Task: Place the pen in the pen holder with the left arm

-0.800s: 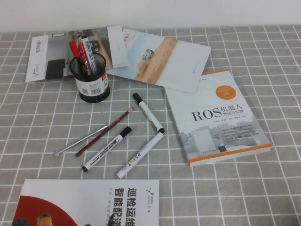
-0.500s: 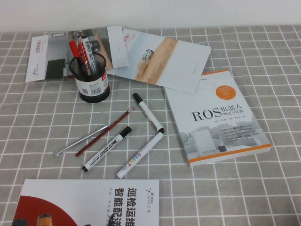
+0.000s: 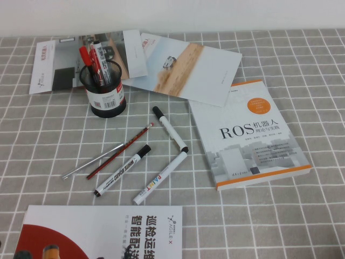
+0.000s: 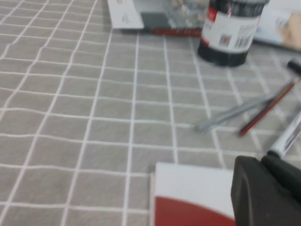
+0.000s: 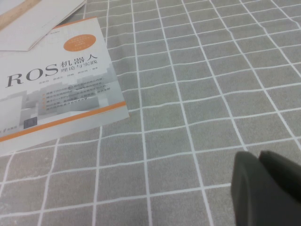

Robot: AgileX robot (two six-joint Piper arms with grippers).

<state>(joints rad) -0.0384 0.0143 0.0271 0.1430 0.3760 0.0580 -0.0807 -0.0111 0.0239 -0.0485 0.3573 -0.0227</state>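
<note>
At table centre-left: pen (image 3: 92, 161) lies flat, at 6 o'clock from holder (image 3: 104, 89).
Neighbour: red pencil (image 3: 119, 151) touching or just beside pen, parallel.
Left gripper (image 4: 265, 190): over booklet (image 3: 102, 232), at 6 o'clock of pen; cannot tell its fingers.
Right gripper (image 5: 265, 186): over bare cloth by book (image 3: 249, 135); cannot tell.
Risk: grabbing pencil along with pen; thin pen slipping; holder may tip.

Readable from my high view: book (image 3: 250, 135) on the right says "ROS" with "机器人" beside it, same title in my right wrist view. Marker (image 3: 123, 170) near the middle reads "WHITE BOARD"; the marker (image 3: 160, 177) right of it reads "PAINT". Brochure (image 3: 102, 232) at the near edge shows "AGILE·X" and large Chinese characters. Pen holder (image 3: 106, 89) carries a barcode label (image 3: 104, 100), digits too small to read.
</note>
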